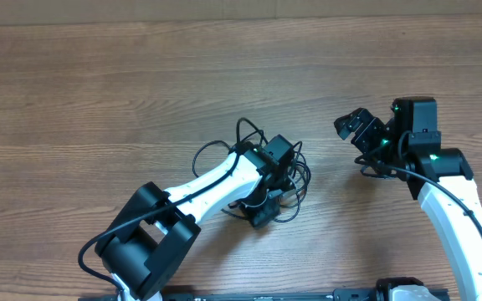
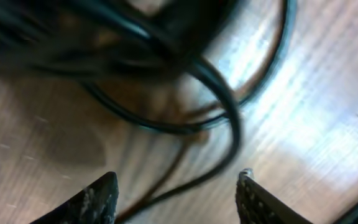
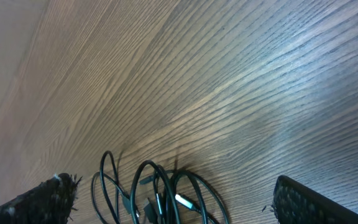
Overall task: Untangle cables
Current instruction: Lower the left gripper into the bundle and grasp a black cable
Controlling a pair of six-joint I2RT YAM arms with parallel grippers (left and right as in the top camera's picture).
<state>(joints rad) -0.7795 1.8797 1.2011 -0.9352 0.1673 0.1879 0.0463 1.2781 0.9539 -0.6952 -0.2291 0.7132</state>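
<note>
1. Cables [image 3: 159, 196] are seen tangled in one heap on the wooden table [image 1: 99, 84], near its front middle
2. Left gripper [image 2: 178, 180] is held right over the heap, fingers apart, loops just ahead of the tips, nothing clamped
3. Right gripper [image 1: 351, 127] is also spread and empty, well apart to the heap's right
4. Left arm is judged nearer; no single long axis can be told in the loops

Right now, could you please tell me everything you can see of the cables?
The cables are thin, glossy black cords looped into one loose tangle lying on the wooden table, near its middle. A silvery-white plug tip shows among the loops. The left end effector hangs open directly over the tangle, strands running between its fingers; actual contact is unclear. The right end effector, open, is apart from it.
</note>
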